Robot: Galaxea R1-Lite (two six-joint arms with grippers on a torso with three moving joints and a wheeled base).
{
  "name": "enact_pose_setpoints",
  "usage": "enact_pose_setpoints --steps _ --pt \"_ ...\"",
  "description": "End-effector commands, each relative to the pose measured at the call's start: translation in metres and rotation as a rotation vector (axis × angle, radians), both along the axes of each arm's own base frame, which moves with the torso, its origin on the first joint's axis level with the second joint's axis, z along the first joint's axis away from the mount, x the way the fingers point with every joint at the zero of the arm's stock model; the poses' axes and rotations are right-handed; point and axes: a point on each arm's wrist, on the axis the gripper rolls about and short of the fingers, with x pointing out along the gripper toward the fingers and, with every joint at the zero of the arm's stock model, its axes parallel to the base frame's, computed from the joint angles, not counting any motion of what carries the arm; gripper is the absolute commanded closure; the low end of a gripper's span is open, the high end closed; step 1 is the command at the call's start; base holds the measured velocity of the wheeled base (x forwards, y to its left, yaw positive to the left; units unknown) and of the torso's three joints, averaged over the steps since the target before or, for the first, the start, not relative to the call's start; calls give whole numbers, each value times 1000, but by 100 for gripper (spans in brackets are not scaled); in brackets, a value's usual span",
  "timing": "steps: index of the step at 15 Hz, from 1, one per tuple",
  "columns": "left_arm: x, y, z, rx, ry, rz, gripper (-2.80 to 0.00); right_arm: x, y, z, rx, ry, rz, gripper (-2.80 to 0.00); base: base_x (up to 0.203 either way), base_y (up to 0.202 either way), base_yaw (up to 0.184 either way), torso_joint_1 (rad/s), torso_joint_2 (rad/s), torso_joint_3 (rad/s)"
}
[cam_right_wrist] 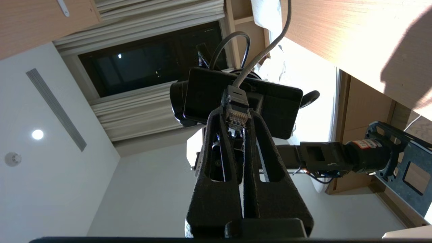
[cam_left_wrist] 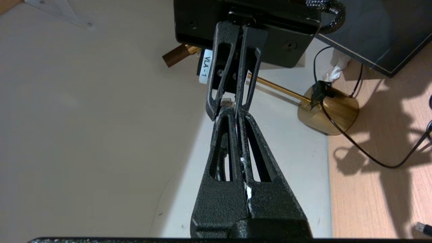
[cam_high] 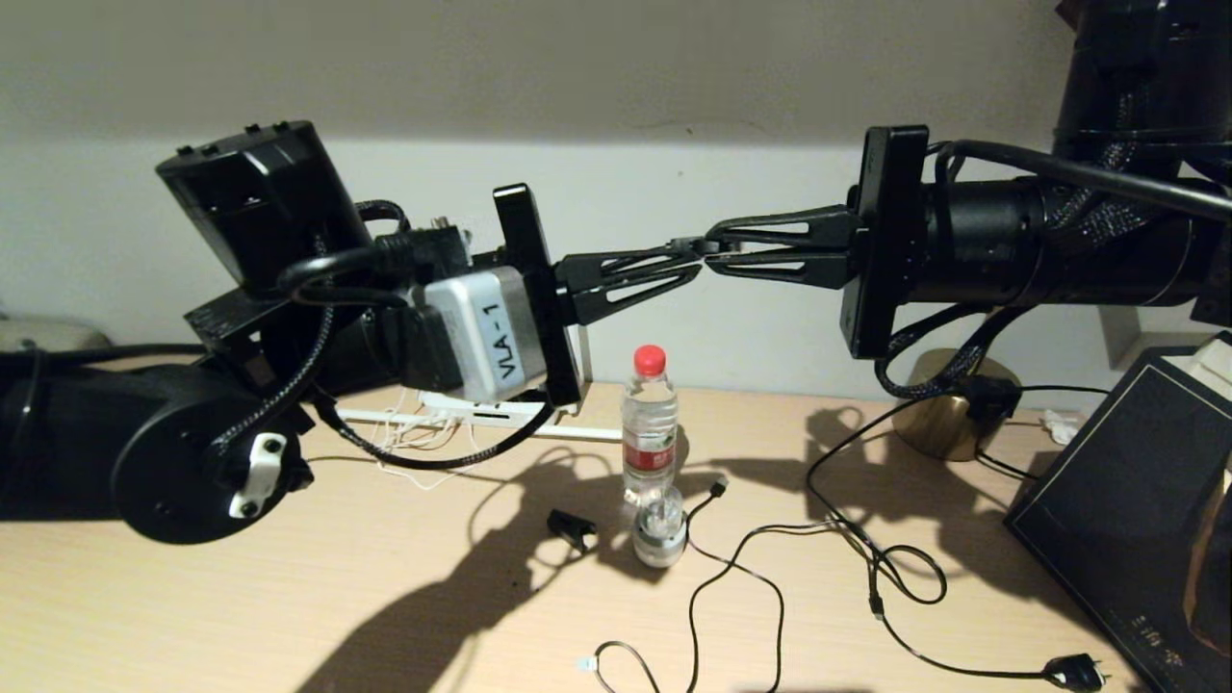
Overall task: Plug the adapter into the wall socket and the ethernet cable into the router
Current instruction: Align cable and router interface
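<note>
Right now the left gripper (cam_high: 695, 267) and right gripper (cam_high: 714, 252) meet tip to tip above the desk (cam_high: 289, 577), both clamped on the ethernet cable (cam_right_wrist: 236, 111) plug, its long axis in line with their fingers, while the router (cam_high: 462, 409) lies below behind the left arm.

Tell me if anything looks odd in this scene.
Yes: above the desk, the right gripper pinches the ethernet cable by its plug while the shut left gripper meets it tip to tip in mid-air.
</note>
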Motion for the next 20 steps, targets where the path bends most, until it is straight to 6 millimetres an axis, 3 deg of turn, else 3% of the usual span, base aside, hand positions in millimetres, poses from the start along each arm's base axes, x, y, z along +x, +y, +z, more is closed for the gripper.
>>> enact_pose_setpoints --steps 1,8,9,20 --pt "0 0 0 0 -10 -3 0 0 0 0 3 8 4 0 0 0 0 0 0 0" --pt "0 1 1 -1 -12 -2 0 0 0 0 3 8 4 0 0 0 0 0 0 0" --pt "0 1 1 -2 -14 0 -280 0 0 -1 2 9 4 0 0 0 0 0 0 0" --pt "1 3 1 -4 -8 3 -280 -7 -3 -3 -7 -14 49 0 0 0 0 0 0 0"
